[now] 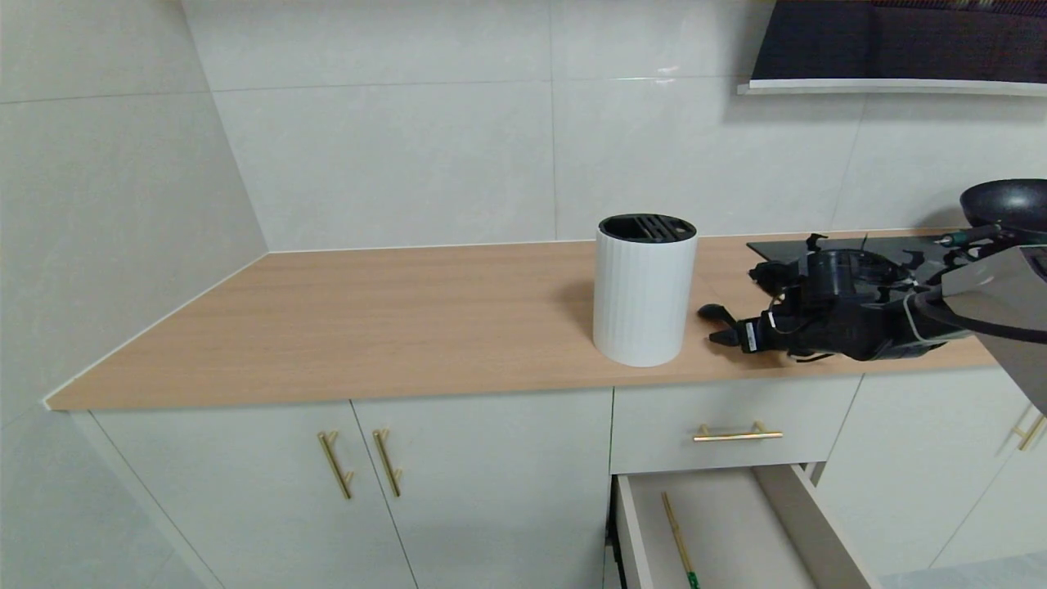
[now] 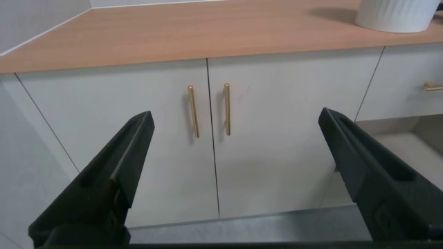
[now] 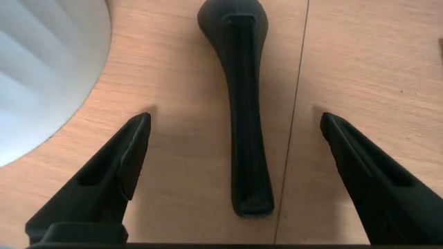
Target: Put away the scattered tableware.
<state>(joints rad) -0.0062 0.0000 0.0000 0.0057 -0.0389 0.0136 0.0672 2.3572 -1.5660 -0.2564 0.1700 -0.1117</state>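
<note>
Black utensil [image 3: 248,159] lies flat on the wooden desk [image 1: 409,319], just beside the foot of the white holder [image 1: 644,294], with its rounded end towards it. From where I sit, the right arm comes in from the right, low over the desk. The right pincer [image 3: 234,119] has its fingers wide apart, one on each side of the utensil and not touching it. The utensil is matte and dark, slim at one end and swelling to a rounded bulb at the other, with a groove down its length (spoon or ladle, I can't tell). The holder is a ribbed white cylinder with a black slotted top. The desk has a smooth, pale wood grain, with a thin seam running alongside the utensil. The left arm hangs low before the cupboard doors [image 2: 277,138], which are plain white with slim brass handles. The left pincer [image 2: 235,116] is spread open on nothing. Below the desk an open drawer [image 1: 736,523] holds a chopstick [image 1: 677,536].
</note>
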